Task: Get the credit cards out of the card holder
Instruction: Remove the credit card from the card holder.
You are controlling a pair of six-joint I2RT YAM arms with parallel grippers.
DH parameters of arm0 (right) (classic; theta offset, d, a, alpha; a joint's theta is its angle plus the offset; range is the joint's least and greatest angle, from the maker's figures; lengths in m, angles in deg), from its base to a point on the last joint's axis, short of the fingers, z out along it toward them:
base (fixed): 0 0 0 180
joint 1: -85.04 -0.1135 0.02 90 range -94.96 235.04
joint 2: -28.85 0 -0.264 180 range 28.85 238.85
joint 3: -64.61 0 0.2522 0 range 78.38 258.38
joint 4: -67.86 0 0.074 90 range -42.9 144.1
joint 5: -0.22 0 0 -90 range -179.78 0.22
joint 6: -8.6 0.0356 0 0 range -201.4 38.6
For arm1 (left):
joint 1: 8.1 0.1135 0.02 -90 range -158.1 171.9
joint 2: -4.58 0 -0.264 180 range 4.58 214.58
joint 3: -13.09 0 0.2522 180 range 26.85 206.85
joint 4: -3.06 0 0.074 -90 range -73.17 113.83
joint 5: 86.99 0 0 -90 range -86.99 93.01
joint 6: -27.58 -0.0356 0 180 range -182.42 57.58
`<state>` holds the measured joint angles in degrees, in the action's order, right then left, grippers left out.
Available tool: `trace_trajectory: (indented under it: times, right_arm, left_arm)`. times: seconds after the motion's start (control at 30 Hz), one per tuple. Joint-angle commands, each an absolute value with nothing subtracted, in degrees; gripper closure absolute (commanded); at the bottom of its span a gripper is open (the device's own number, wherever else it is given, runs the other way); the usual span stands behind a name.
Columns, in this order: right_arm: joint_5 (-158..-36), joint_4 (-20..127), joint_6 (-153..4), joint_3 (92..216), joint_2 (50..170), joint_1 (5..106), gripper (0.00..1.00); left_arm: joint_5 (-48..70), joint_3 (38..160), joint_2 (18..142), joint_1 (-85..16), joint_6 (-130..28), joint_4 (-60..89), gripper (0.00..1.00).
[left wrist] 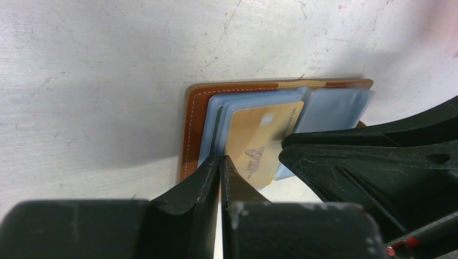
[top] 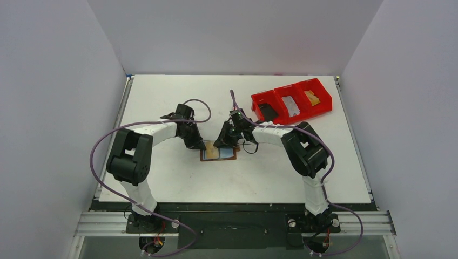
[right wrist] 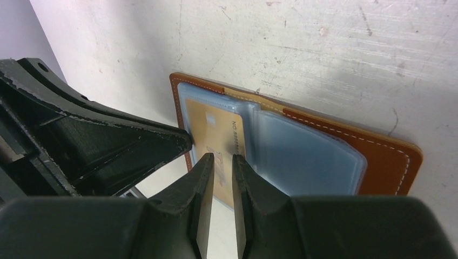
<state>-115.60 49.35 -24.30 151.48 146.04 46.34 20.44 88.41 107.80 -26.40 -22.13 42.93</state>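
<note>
2 jobs. Left gripper [left wrist: 220,159], fingers pressed together at the holder [left wrist: 193,127] edge, grip unclear, should pin it. Right gripper [right wrist: 222,158], fingers barely apart, empty, astride the card [right wrist: 215,125], should pinch, then pull outward.

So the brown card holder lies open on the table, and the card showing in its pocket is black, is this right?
Not quite: the card showing in its pocket is gold, not black; the left wrist view shows it plainly. The brown card holder does lie open on the table.
</note>
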Motion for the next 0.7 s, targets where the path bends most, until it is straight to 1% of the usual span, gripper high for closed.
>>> trace_trajectory:
  times: [0.0, 0.17, 0.23, 0.57, 0.67]
  right_arm:
    - [-115.0, 51.0, -25.4, 151.1, 144.2, 46.3, 0.83]
    - [-114.2, 50.1, -26.6, 149.9, 142.5, 47.4, 0.77]
    - [-114.1, 50.1, -27.0, 149.4, 141.9, 47.8, 0.76]
    - [-114.5, 49.9, -27.2, 148.6, 142.0, 47.8, 0.78]
    - [-115.0, 50.9, -26.7, 148.6, 142.5, 47.5, 0.80]
  left_arm:
    - [16.2, 90.0, 109.8, -26.8, -21.6, 43.5, 0.98]
    - [14.5, 89.7, 110.9, -26.8, -21.1, 44.7, 1.00]
    - [14.3, 89.5, 110.9, -26.7, -21.0, 44.9, 1.00]
    - [14.6, 89.3, 111.3, -26.8, -20.7, 44.4, 1.00]
    - [14.9, 89.1, 111.3, -27.0, -20.5, 43.9, 1.00]
